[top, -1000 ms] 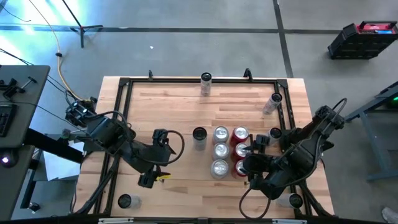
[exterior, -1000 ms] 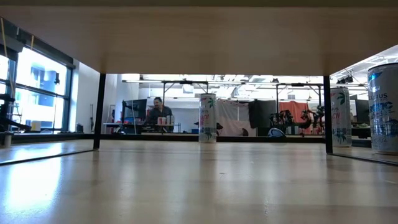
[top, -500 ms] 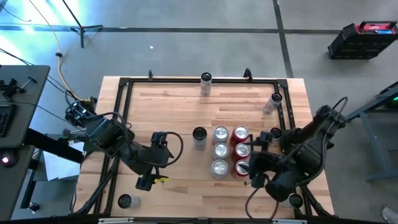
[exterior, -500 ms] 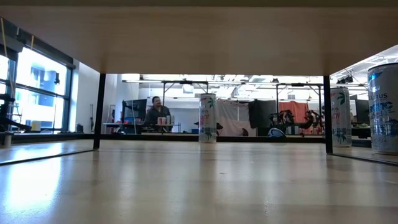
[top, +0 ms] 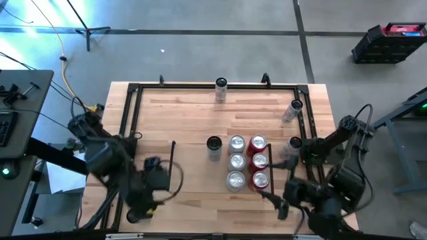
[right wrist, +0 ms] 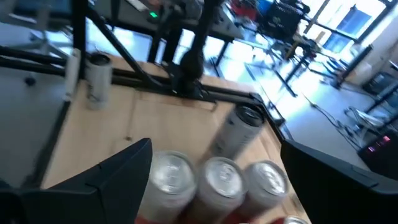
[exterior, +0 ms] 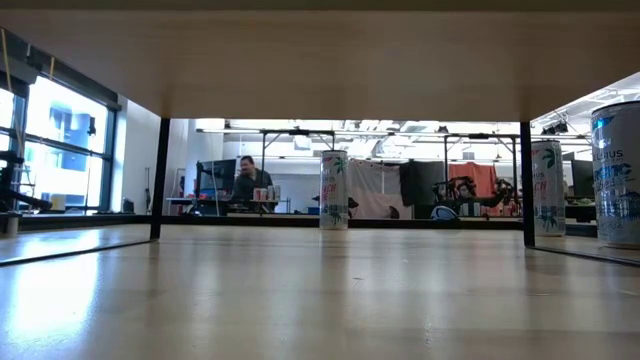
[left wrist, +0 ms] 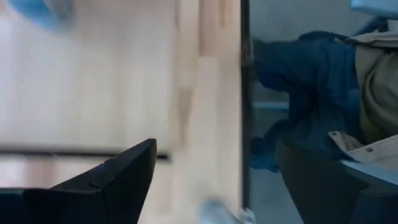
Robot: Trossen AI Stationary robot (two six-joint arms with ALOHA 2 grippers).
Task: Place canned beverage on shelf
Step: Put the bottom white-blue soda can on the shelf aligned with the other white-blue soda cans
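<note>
Left side first: the left pincer [top: 141, 208] has swung back from mid-desk to the near-left corner in the last half second. Its fingers are spread wide with nothing between them, and it now covers the spot where the corner can stood, so we cannot tell whether it is touching that can. We read this as a reach for the next can, with no grip yet. Moving right, the shelf [top: 193, 167] has its two left columns mostly bare, with only a dark can [top: 213, 145] at the far end of the second. Beyond that is a block of six, three silver cans [top: 237, 161] and three red cans [top: 259, 161]. The near red can [top: 259, 179] stands free. The right pincer [top: 275, 202], which was against it a second ago, has drawn off toward the near desk [top: 200, 113] edge. Its fingers are wide apart and empty, so we judge that placement finished. All the shelved cans stand upright, long axis vertical, lids facing the overhead camera, and the right wrist view shows the lids the same way. Loose cans remain outside the shelf: one at the far rail [top: 221, 87] and three by the right rail [top: 294, 143].
</note>
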